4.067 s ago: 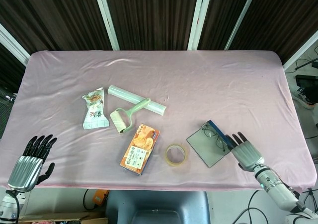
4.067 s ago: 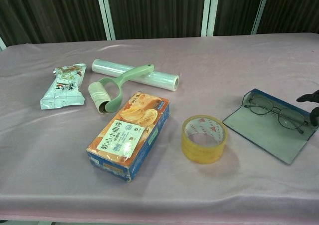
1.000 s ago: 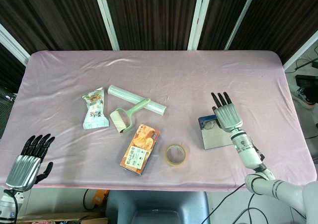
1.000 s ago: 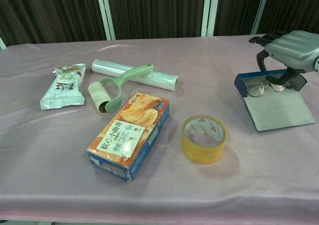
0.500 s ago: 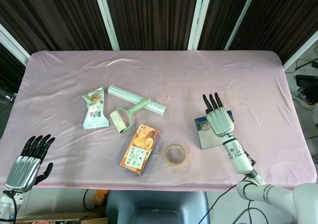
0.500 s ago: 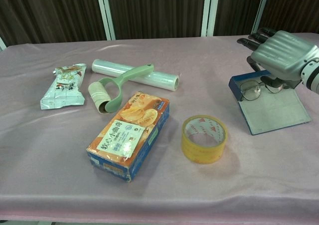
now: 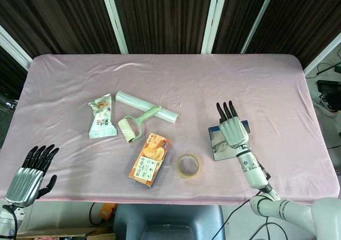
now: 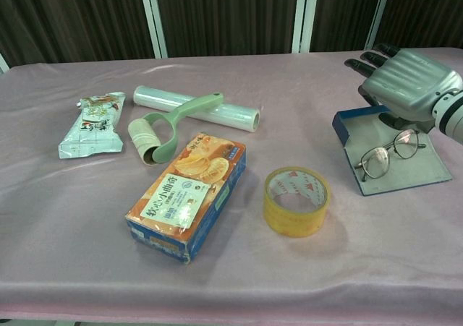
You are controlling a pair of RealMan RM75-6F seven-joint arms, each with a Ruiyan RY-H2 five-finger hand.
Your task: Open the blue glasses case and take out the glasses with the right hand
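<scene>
Blue glasses case (image 8: 394, 168) is held open and tilted by the right hand, far edge raised, right side, lid wall toward the middle of the table. Glasses (image 8: 383, 155) sit on the grey lining of the case, tilted — one lens low toward the near-left, the other up toward the right hand (image 8: 405, 80). The hand does not grip them: in the chest view the palm hovers over the far end of the case with fingers stretched forward, thumb side hidden underneath near the frame's far end.

Key relation: glasses lie just below and a bit nearer the camera than the right hand, long axis running diagonally from near-left to far-right, so the far-right lens/temple is the end closest to the hand.

Left hand (image 7: 29, 176) is well apart at the near-left table corner, fingers spread, holding nothing — right hand is clearly the nearer one. Tape roll (image 8: 296, 200) sits left of the case, not touching.
</scene>
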